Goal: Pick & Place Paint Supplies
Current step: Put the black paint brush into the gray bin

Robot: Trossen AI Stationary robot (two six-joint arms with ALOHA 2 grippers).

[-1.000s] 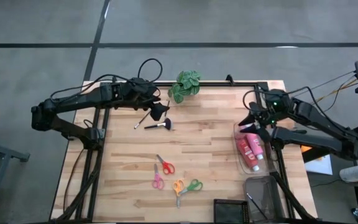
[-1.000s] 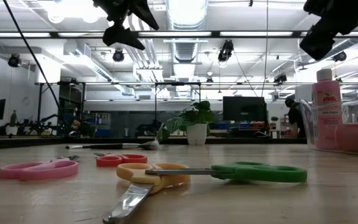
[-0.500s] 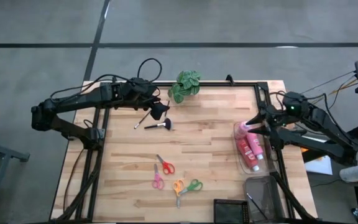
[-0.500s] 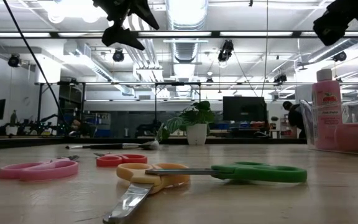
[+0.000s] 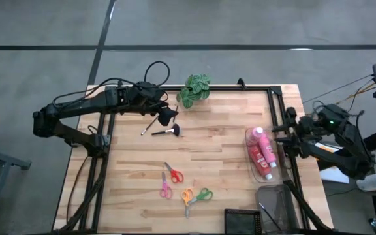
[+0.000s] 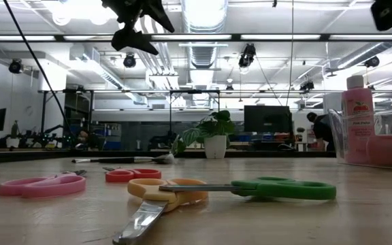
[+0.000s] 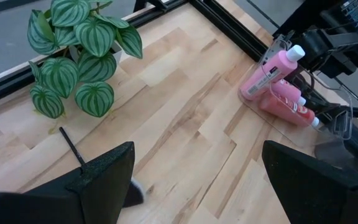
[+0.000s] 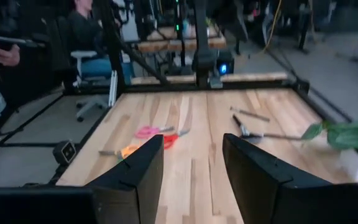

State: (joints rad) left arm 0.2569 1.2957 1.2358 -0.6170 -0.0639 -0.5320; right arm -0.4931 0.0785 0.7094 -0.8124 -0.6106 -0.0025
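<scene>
The left hand (image 7: 194,180) hangs over the wooden desk (image 7: 185,118) with its fingers (image 7: 104,174) spread wide. A striped leafy plant (image 7: 79,53) stands near a thin dark brush (image 7: 73,147). Farther off, pink bottles (image 7: 278,81) with white caps lie side by side in a clear tray (image 7: 344,121).

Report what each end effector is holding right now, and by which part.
Nothing is held. The left end effector is open above the brushes; the right end effector is open and empty, over the table's right side beside the bottle bin.
</scene>
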